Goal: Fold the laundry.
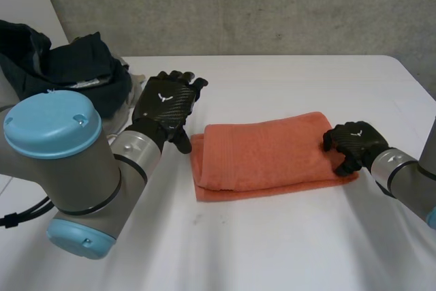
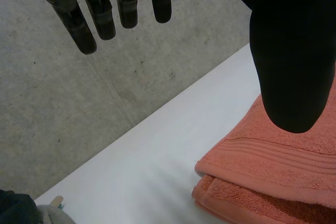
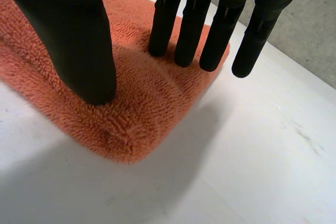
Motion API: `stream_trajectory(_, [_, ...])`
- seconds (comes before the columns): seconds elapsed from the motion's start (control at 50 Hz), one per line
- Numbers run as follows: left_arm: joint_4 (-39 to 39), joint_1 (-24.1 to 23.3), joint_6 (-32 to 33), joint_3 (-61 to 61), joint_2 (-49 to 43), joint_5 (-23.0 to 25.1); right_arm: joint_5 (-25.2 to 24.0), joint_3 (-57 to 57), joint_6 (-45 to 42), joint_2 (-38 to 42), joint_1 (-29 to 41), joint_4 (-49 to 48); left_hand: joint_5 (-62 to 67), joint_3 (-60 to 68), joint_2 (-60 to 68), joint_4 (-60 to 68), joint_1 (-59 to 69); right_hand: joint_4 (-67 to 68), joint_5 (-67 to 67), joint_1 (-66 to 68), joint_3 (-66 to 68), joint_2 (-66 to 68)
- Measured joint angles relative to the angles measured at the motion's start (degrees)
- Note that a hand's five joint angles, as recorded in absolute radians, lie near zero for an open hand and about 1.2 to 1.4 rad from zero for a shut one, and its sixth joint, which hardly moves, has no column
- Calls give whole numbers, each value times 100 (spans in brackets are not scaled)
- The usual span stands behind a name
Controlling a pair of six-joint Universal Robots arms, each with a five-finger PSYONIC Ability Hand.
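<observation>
An orange towel (image 1: 266,151) lies folded into a thick rectangle in the middle of the white table (image 1: 272,243). My right hand (image 1: 354,142) rests on the towel's right end. In the right wrist view its fingers (image 3: 189,30) stand fairly straight with three tips over the towel (image 3: 142,108) near its corner and one past its edge, and the thumb (image 3: 73,35) presses down beside them. My left hand (image 1: 163,103) hovers open just off the towel's left end, above the table. Its fingers (image 2: 84,24) are straight and apart from the towel (image 2: 273,177), with nothing in them.
A heap of dark clothes (image 1: 61,59) lies at the table's back left corner, close behind my left arm. The table's far edge (image 2: 157,124) runs along a grey concrete wall (image 1: 272,5). Bare tabletop lies in front of the towel.
</observation>
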Motion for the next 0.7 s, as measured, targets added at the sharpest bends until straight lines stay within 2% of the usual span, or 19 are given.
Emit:
stream_trajectory(0.32, [-6,-23,0,-26,5,4,-21,174,-184,39,-233,-70,0,0,0,0,0,-14,-22,7,-7,56])
stream_trajectory(0.36, [-7,-25,0,-27,6,2,-9,160,-261,59,-264,-108,0,0,0,0,0,1986,1895,1662,1952,2008])
stream_trajectory(0.4, [-7,-26,2,-27,9,-1,6,146,-352,56,-297,-189,0,0,0,0,0,2927,2781,2180,2884,2791])
stream_trajectory(0.5, [-9,-22,13,-23,40,-14,39,44,-633,11,-285,-342,0,0,0,0,0,3164,2924,2261,3081,2844])
stream_trajectory(0.54, [-10,-20,15,-23,60,-19,57,-19,-765,-17,-225,-361,0,0,0,1,0,3172,2925,2261,3087,2844])
stream_trajectory(0.7, [-11,42,18,-126,376,-39,149,-535,-1524,-216,825,-386,0,0,0,0,0,3175,3062,2262,3088,2844])
